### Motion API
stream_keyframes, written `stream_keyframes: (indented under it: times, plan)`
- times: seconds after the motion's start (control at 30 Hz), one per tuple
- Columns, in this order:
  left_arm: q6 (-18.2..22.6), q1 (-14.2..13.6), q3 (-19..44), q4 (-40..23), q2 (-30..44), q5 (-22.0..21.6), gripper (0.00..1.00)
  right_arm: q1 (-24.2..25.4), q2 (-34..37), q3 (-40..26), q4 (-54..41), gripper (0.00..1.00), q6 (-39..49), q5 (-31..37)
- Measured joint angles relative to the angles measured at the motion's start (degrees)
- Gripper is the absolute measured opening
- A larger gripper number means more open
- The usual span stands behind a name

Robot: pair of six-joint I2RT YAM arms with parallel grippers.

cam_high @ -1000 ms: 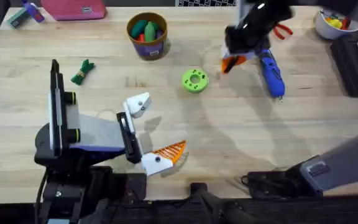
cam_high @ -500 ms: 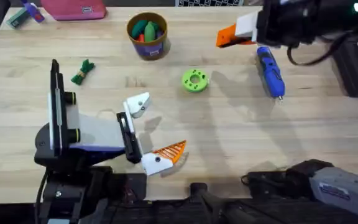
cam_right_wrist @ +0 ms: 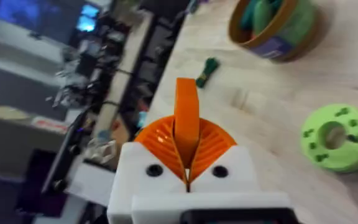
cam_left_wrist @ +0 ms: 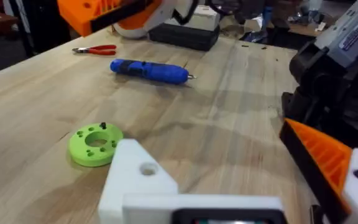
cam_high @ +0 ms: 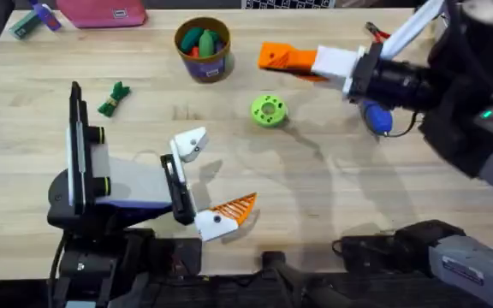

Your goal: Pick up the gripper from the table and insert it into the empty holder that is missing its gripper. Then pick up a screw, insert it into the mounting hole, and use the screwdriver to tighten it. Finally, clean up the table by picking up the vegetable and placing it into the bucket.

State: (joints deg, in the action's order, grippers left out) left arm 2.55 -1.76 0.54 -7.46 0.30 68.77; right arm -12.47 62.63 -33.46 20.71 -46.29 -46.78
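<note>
- Now I am carrying the spare gripper finger (cam_high: 272,56) through the air. A second ago it was low beside the screwdriver (cam_high: 376,114); since then it has risen and swung across, and it is now hanging above the worktop (cam_high: 315,197), between the bucket (cam_high: 203,47) and the green ring (cam_high: 269,110).
- The right gripper (cam_high: 302,60) is clamping that finger between its orange pads. In the right wrist view the jaws are sitting closed on it, with the wedge sticking out past them, so the pick-up part looks done.
- The piece is pointing toward the bucket and is well apart from the holder, so I am judging that the insertion is not yet begun.
- The left gripper (cam_high: 212,175) is lying where it lay a second ago. Its jaws are spread wide with nothing between them: the bare white holder on one side, the fitted orange tip (cam_high: 234,206) on the other.
- In the left wrist view the holder's small dark hole (cam_left_wrist: 148,168) is facing up, which I am reading as the spot for the screw.
- The screwdriver is resting untouched, partly under my right arm.
- The vegetable (cam_high: 114,98) is lying on the worktop, outside the bucket, so clean-up is waiting.
</note>
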Motion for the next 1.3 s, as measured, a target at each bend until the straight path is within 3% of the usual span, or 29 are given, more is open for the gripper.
stream_keyframes:
  times: [0.1, 0.3, 0.67, 1.07, 1.27, 1.3]
  plan:
    - [0.00, 0.00, 0.00, 0.00, 0.02, 0.00, 0.988, 0.00, 0.00, 3.48, 7.16, 0.009, -4.50, -4.55]
    - [0.00, 0.00, 0.00, 0.00, 0.00, 0.00, 0.987, 0.00, 1.06, 5.34, 9.10, 0.009, -8.29, -12.53]
    - [0.00, 0.00, 0.00, 0.00, 0.01, 0.00, 0.988, -2.19, 12.36, 5.36, 17.89, 0.009, -10.35, -26.64]
    - [0.00, 0.00, 0.00, 0.00, 0.02, 0.00, 0.988, -9.02, 25.03, 4.32, 18.71, 0.009, -12.94, -31.85]
    - [0.00, 0.00, 0.00, 0.00, 0.02, 0.00, 0.988, -11.81, 26.64, 3.05, 20.18, 0.009, -13.29, -33.51]
    - [0.00, 0.00, 0.00, 0.00, 0.00, 0.00, 0.988, -12.74, 26.64, 3.05, 24.00, 0.009, -14.09, -33.82]
